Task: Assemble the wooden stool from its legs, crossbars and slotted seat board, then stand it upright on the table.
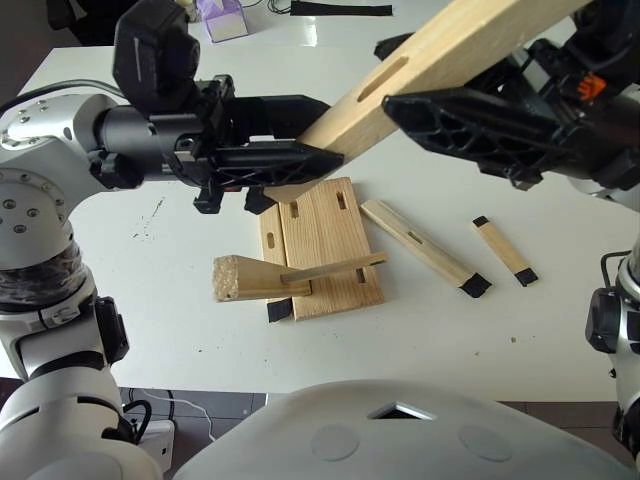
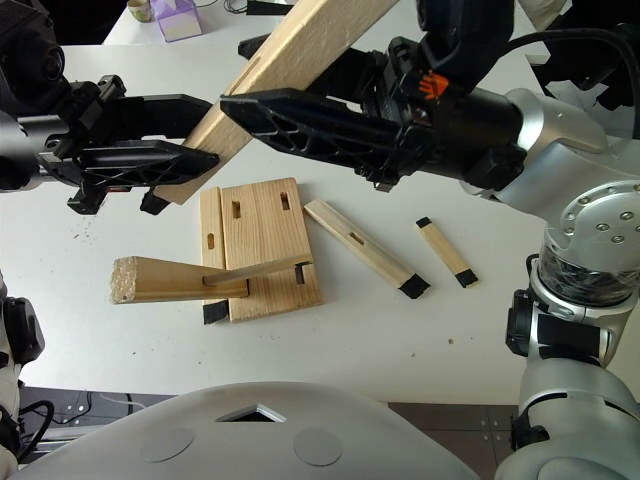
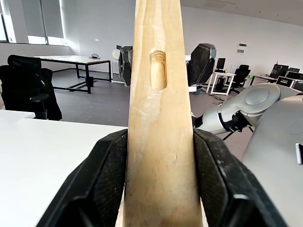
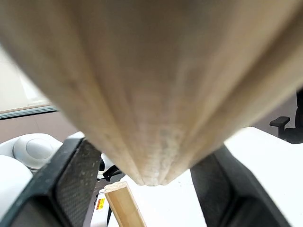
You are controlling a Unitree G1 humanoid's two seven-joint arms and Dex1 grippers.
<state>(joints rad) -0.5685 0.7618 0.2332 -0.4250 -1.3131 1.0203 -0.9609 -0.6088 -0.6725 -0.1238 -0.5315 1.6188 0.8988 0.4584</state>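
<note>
Raised above the table, a long leg was held slantwise in the air, its lower end to the left and its upper end running off to the far right. One slot showed on its upper face. The left claw was clamped on the lower end; in the left wrist view both pads pressed the wood's sides. The right claw was closing around the same leg farther up, with a finger on either side of the wood.

On the table beneath, the slotted seat board lay flat near the centre. A second leg lay touching the board's left edge, black cap at its near end. A blunt-ended leg lay at the near left, and a thin crossbar ran from it rightward over the board's near part; whether it was seated in a slot could not be confirmed. Just right of the board lay a fourth leg, angled, black cap nearest. Farther right, apart from it, lay a short crossbar with black ends. A tissue box stood at the table's far edge.
</note>
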